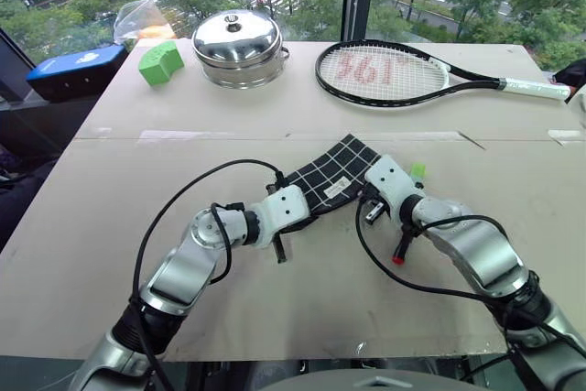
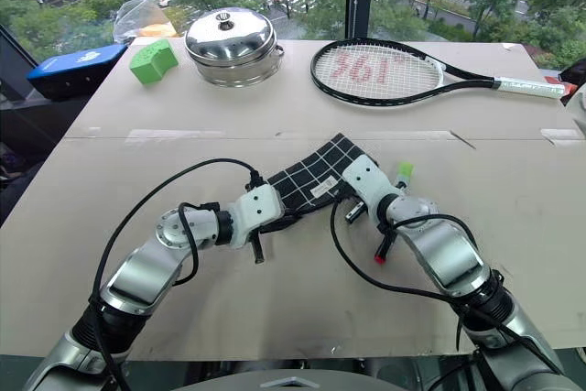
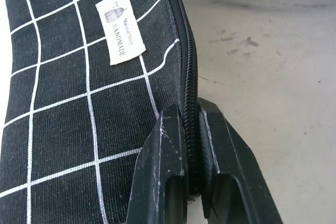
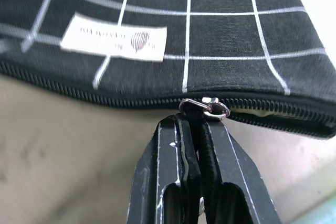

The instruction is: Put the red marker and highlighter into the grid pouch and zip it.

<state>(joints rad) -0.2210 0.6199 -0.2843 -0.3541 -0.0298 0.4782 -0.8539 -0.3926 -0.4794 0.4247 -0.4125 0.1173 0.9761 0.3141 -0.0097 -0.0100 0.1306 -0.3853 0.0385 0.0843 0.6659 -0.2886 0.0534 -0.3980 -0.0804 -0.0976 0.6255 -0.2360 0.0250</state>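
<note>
Left eye view: pouch [image 1: 331,178] flat on table [image 1: 110,217], between both grippers; marker [image 1: 401,246] and highlighter [image 1: 417,170] just beside right arm, outside pouch.
Left wrist view: left gripper [image 3: 192,132] clamped on pouch's zipper edge, below label [image 3: 120,27].
Right wrist view: right gripper [image 4: 195,128] pinching zipper pull [image 4: 205,107]; zipper partly unzipped past it.

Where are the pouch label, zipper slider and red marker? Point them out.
Pouch label [image 3: 120,27]: left wrist view, centre of the white tag.
Zipper slider [image 4: 206,107]: right wrist view, its metal body.
Red marker [image 1: 398,258]: left eye view, red end.
</note>
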